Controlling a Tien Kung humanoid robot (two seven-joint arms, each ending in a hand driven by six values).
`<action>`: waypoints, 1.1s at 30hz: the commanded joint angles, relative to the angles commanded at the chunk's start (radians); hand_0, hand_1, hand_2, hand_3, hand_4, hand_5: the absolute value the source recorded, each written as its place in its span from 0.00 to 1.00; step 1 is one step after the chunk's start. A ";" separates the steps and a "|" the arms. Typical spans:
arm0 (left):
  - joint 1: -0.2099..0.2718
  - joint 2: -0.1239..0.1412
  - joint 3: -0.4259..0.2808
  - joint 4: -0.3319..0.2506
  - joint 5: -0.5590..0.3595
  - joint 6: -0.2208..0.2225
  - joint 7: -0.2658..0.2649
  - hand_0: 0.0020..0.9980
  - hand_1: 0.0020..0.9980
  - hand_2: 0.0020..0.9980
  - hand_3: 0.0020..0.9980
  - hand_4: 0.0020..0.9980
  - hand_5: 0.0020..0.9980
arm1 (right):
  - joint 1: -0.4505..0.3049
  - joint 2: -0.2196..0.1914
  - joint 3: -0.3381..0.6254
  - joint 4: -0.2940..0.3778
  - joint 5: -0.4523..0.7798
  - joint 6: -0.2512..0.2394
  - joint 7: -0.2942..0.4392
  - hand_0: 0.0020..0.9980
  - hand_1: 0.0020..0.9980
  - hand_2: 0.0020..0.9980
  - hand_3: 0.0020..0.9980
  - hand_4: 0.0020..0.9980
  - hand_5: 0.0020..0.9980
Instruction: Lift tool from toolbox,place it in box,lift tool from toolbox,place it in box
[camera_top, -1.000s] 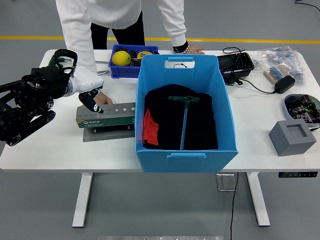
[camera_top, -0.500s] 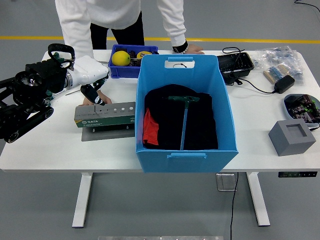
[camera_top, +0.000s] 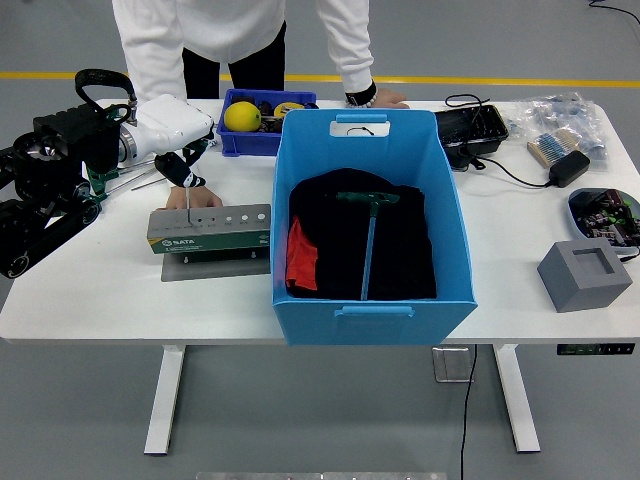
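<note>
One big blue box (camera_top: 455, 255) sits on the bench (camera_top: 100, 290). One green T-shaped tool (camera_top: 368, 235) lies inside it. There is one green tool holder (camera_top: 210, 235), one small blue tray (camera_top: 232, 140), one yellow ball (camera_top: 242, 116) and one gray block (camera_top: 584, 275).

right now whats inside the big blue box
In the blue box lies black cloth, a green T-handle tool on top of it, and something red at its left edge. The cloth covers the bottom, so anything beneath cannot be seen.
</note>
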 joint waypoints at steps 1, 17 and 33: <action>0.000 0.003 -0.008 -0.006 0.001 -0.002 0.001 0.17 0.00 0.00 0.05 0.81 0.25 | 0.000 0.000 0.000 0.000 0.000 0.000 0.000 0.75 0.76 0.79 0.68 0.91 0.76; 0.014 0.044 -0.193 -0.180 0.009 -0.024 0.041 0.16 0.00 0.00 0.05 0.77 0.26 | -0.004 0.001 0.002 0.000 -0.005 0.000 -0.002 0.75 0.76 0.79 0.68 0.91 0.76; -0.009 -0.075 -0.179 -0.363 -0.085 0.015 0.058 0.19 0.00 0.01 0.06 0.75 0.28 | -0.006 0.003 0.007 0.000 -0.020 -0.002 -0.006 0.75 0.76 0.79 0.68 0.91 0.76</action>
